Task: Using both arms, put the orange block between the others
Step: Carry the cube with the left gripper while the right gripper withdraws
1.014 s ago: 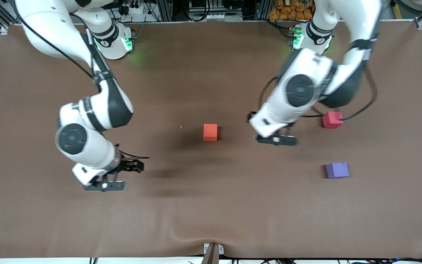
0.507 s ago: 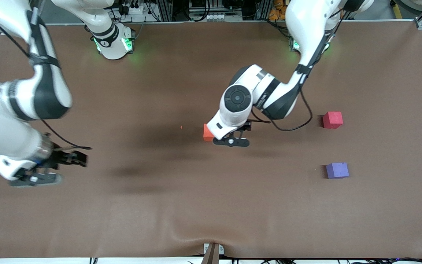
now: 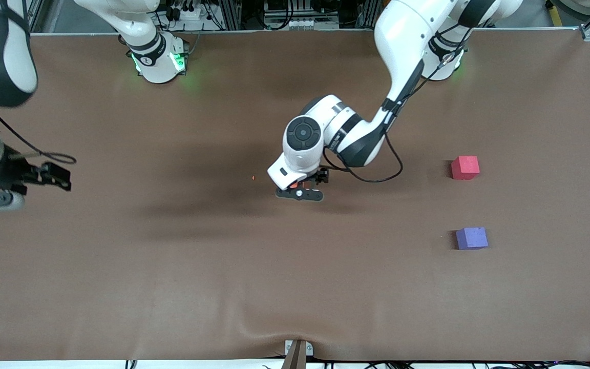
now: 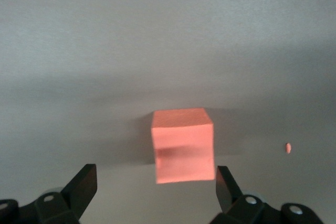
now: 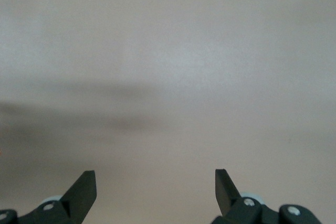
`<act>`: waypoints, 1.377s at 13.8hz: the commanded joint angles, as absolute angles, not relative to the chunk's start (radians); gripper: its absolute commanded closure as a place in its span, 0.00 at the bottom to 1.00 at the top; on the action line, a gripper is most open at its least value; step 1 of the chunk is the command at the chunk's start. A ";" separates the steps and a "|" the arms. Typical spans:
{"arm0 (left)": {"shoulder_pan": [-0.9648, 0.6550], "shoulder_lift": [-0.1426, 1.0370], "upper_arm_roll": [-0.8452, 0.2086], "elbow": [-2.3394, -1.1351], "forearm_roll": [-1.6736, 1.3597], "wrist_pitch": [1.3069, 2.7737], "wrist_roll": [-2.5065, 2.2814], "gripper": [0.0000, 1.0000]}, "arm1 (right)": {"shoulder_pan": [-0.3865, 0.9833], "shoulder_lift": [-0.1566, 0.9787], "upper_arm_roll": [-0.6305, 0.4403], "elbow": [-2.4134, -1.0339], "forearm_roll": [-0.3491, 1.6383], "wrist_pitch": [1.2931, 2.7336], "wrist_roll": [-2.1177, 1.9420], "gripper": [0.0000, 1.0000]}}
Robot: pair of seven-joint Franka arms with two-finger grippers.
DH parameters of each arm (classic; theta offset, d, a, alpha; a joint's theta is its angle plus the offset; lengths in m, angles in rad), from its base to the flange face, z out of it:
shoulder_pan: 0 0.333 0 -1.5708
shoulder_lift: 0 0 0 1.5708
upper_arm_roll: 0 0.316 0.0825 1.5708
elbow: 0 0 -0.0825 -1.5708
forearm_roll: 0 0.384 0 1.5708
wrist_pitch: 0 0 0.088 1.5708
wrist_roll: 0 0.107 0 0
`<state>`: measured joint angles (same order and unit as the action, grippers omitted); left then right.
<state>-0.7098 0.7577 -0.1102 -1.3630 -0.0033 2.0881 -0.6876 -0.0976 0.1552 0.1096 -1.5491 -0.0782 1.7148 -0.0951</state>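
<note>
Left gripper (image 4: 155,187) hanging over the orange block (image 4: 182,144)

Its fingers (image 4: 84,184) are standing apart, not touching the block (sitting on the table (image 3: 223,287)). The red cube (image 3: 465,167) and purple cube (image 3: 471,238) are lying well apart from the block, toward the left arm's end. The right gripper (image 5: 155,187), fingers apart, is moving up and away over bare table.

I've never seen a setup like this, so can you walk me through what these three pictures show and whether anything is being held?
Two white robot arms stand at a brown table. The wide picture looks down from a high camera facing them. The other two come from cameras on the arms' wrists, looking past their black fingers. On the table lie three foam cubes: an orange block, a pinkish-red cube and a purple cube, which is nearer the front camera than the pinkish-red one. The left gripper hangs open over the orange block, not gripping it. The right gripper is open over bare table at its own end. Nothing is held.
</note>
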 commanded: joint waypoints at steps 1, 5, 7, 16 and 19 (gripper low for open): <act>-0.722 0.805 -0.100 -1.324 0.020 2.118 -0.747 0.00 | -0.101 0.130 0.126 -1.458 -0.087 1.591 -0.097 0.00; -0.753 0.850 -0.100 -1.322 0.021 2.151 -0.796 0.00 | -0.159 0.129 0.124 -1.408 -0.075 1.489 -0.107 0.00; -0.755 0.870 -0.100 -1.324 0.021 2.195 -0.799 0.00 | -0.158 0.130 0.124 -1.407 -0.084 1.476 -0.117 0.00; -0.747 0.873 -0.100 -1.335 0.025 2.181 -0.799 1.00 | -0.161 0.130 0.126 -1.404 -0.077 1.476 -0.118 0.00; -0.729 0.829 -0.077 -1.339 0.022 2.102 -0.801 1.00 | -0.140 0.132 0.118 -1.398 -0.083 1.477 -0.118 0.00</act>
